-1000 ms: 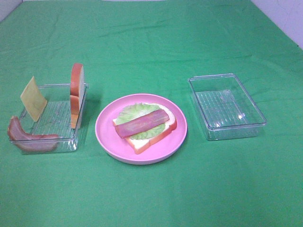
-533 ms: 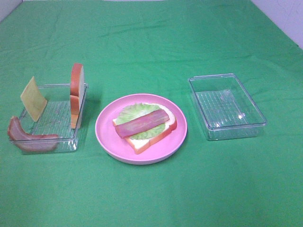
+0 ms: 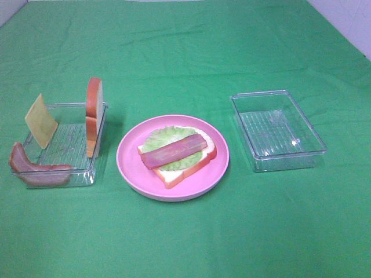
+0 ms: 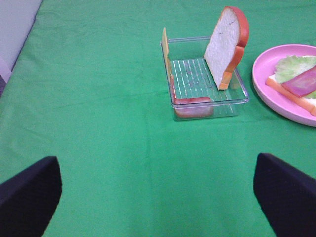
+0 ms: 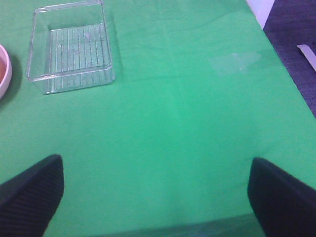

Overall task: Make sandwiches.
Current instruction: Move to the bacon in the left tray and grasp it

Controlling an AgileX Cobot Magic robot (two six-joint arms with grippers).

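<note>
Exterior high view: a half-built sandwich sits mid-field on the green cloth [image 3: 185,52]. The pink plate [image 3: 130,168] carries a flat bread slice [image 3: 174,176], with orange crust showing along its near edge. A lettuce leaf [image 3: 157,138] lies on the bread, and one bacon strip [image 3: 173,152] lies diagonally across the lettuce.

The left tray [image 3: 66,145] sits beside the plate, just apart from it. In the tray:
- An upright bread slice [image 3: 94,110] stands on edge against the wall nearest the plate.
- A cheese square [image 3: 40,120] is propped at a tilt at the far outer corner, its top above the rim.
- A second bacon strip [image 3: 36,171] curves around the near outer corner, one end riding up at the rim.

The right tray [image 3: 277,132] sits on the plate's other side, well apart from it.

Left wrist view: the left gripper [image 4: 158,195] hangs over the cloth short of the left tray. Its jaws are spread wide with only cloth between the fingertips.

Right wrist view: the right gripper [image 5: 157,192] is likewise spread wide over cloth and grips nothing. The right tray lies ahead of it, off to one side.
</note>
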